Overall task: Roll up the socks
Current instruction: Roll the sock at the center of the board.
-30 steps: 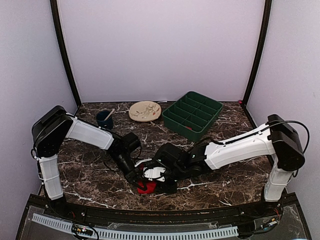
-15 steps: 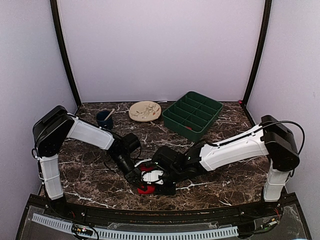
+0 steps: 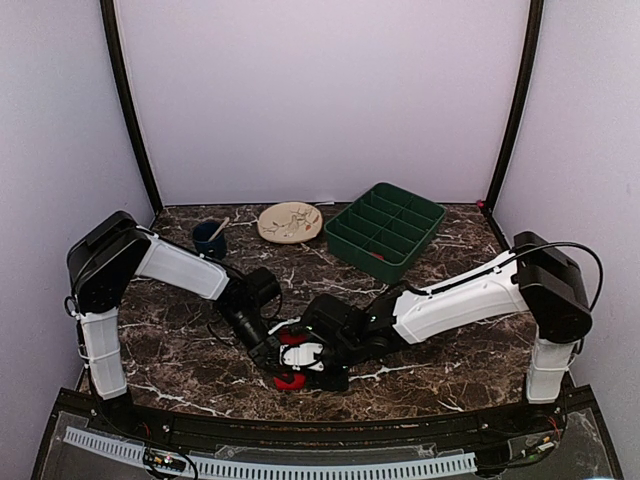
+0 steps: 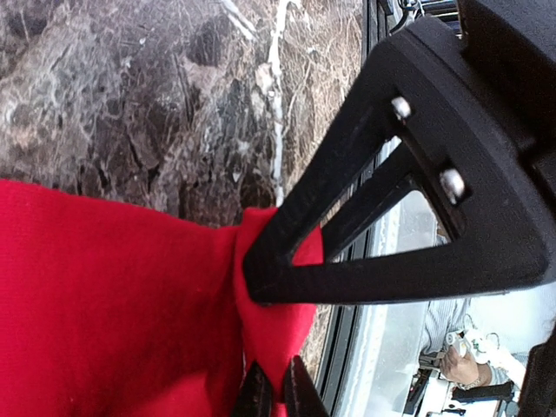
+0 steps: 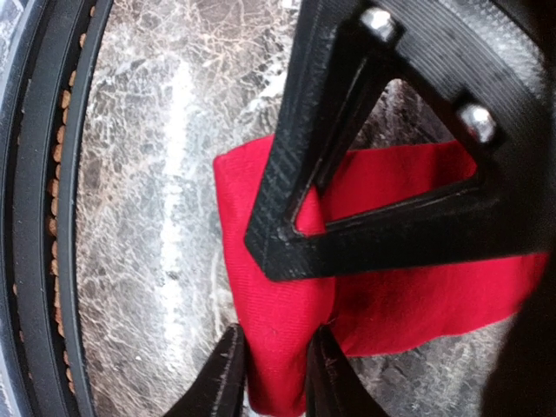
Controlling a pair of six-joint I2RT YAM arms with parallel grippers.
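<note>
Near edge of surface (image 3: 165,350), about 6 o'clock: red socks (image 3: 291,380) bunched, left gripper (image 4: 266,334) pinching a fold from 9 o'clock, right gripper (image 5: 276,313) clamped on fabric from 3 o'clock; green tray (image 3: 385,230) beyond, 1 o'clock.

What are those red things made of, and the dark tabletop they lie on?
The red socks look like soft, matte knit fabric: a fine weave shows, and they crease and bunch where pinched. The tabletop looks like smooth dark marble with white veins, though it may only be a printed surface.
</note>
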